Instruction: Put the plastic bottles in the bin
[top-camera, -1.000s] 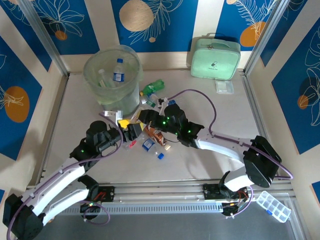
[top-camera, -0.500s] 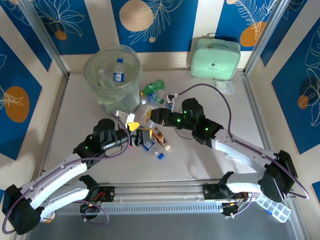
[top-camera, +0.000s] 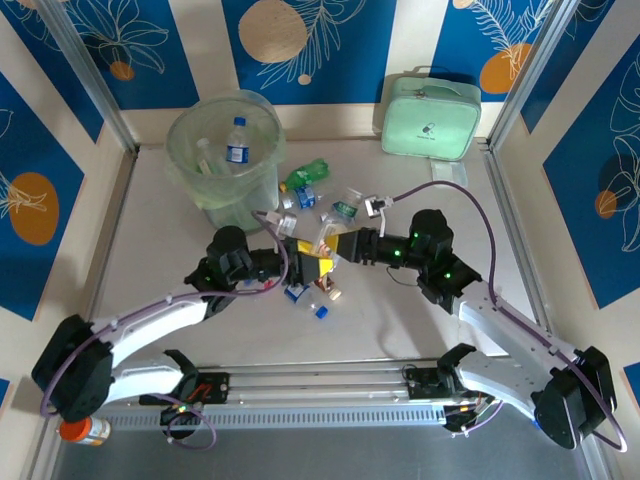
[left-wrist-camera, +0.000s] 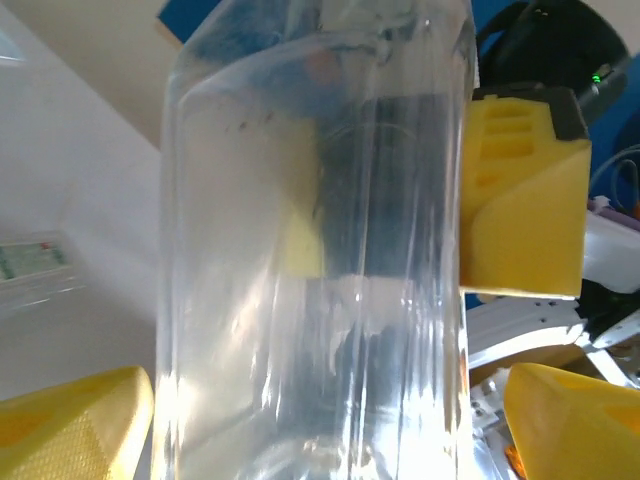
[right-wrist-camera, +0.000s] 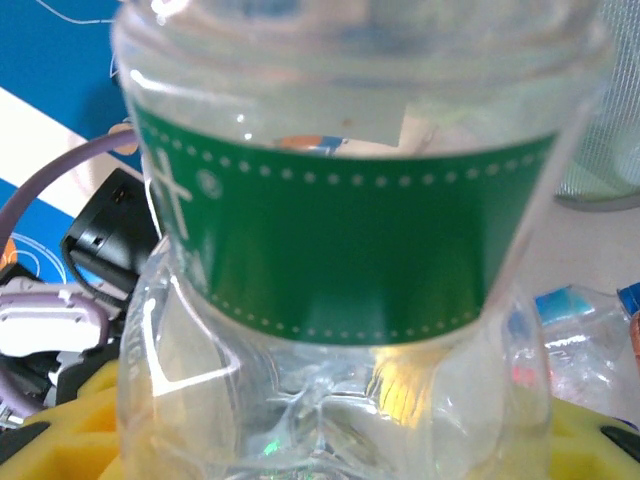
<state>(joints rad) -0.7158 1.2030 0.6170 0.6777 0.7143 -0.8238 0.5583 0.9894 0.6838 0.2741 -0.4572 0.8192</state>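
Looking at the wrist cams: right jaws are pinching a clear bottle (right-wrist-camera: 340, 240) w/ a green label band, yellow fingers (right-wrist-camera: 70, 430) on the clear part just beside the label. From overhead it's held above the pile of loose bottles (top-camera: 300, 290) mid counter (top-camera: 400, 330), between the two arms and well short of the bin (top-camera: 245, 195) at the far left.

Left jaws are spread wide and straddling a clear bottle body too. Prob the same one, tho I can't say for sure. They don't look clamped on it, there's a sliver of gap on one side.

Handling-wise, imo: empty thin plastic, so super light but squishy and slick. Squeeze too hard and it buckles or squirts out sideways, too soft and it slides. Best hold is across the pinched waist or up near the shoulder where it's stiffer, not the smooth mid wall.

Bin's wide-mouthed w/ a couple of bottles (top-camera: 237, 140) already in, so a drop from over the rim should do. Green bottle (top-camera: 305, 176) and others are still on the counter, so lots left.
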